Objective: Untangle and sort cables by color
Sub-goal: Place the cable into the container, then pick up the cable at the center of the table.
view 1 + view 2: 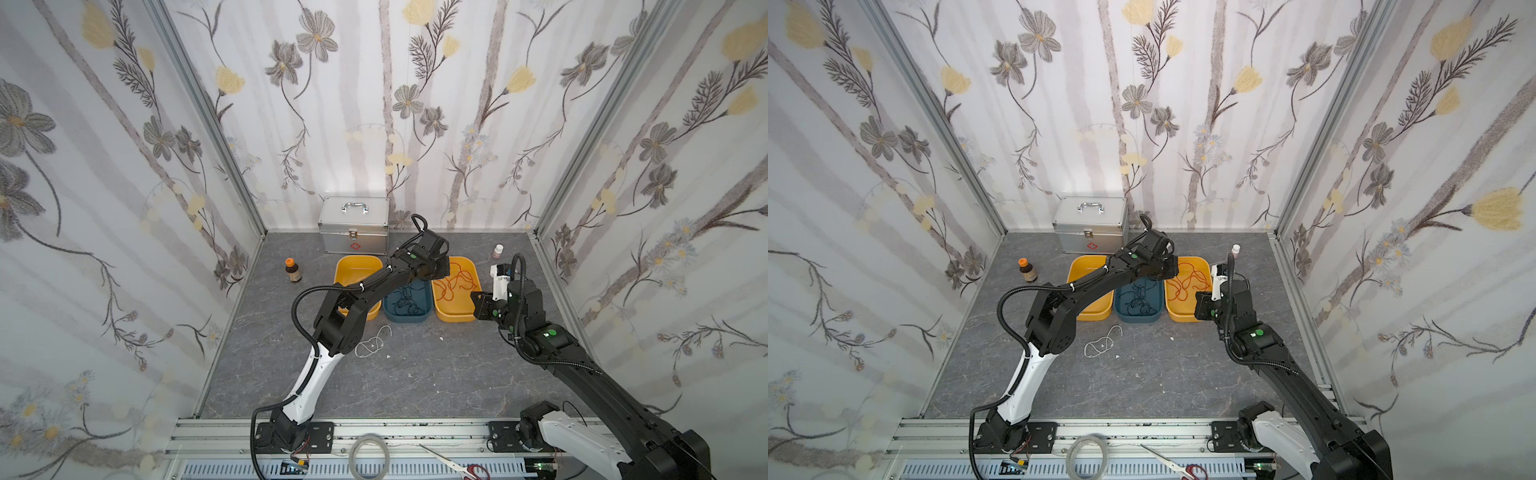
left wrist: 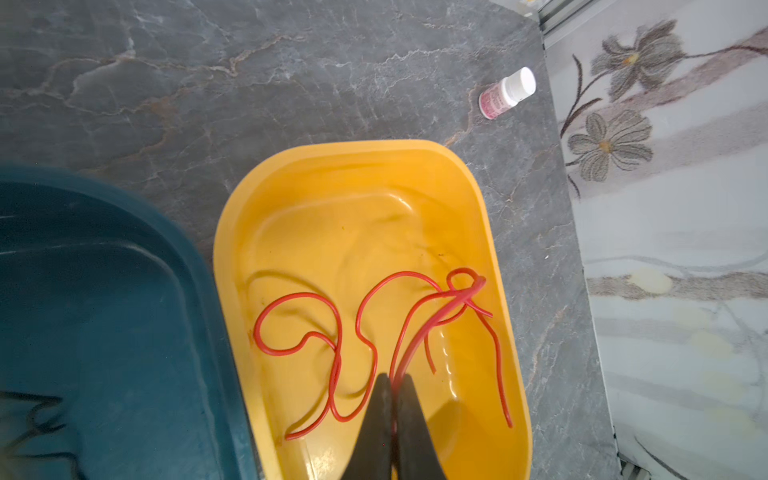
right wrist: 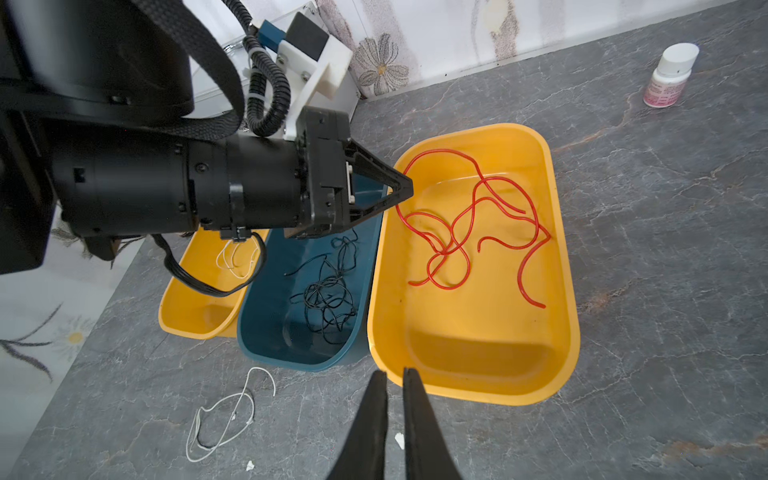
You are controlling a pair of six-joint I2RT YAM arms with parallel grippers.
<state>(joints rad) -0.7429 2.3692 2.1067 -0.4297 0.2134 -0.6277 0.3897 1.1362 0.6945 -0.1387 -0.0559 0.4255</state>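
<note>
Your left fingers point(image 2: 386, 388) are pressed together on a strand of the thin, looping red cable point(image 2: 461, 294). Its other curls lie just beyond them inside the yellow plastic tray point(image 2: 490, 249). Your right fingers point(image 3: 381, 384) stand a narrow gap apart, holding nothing, just short of that tray's rim. Beside the left fingers, a dark teal tray point(image 3: 266, 332) holds tangled black cables point(image 3: 328, 295). A loose white cable point(image 3: 226, 417) lies on the grey marbled worktop point(image 3: 623, 249) well to the left of the right fingers.
</note>
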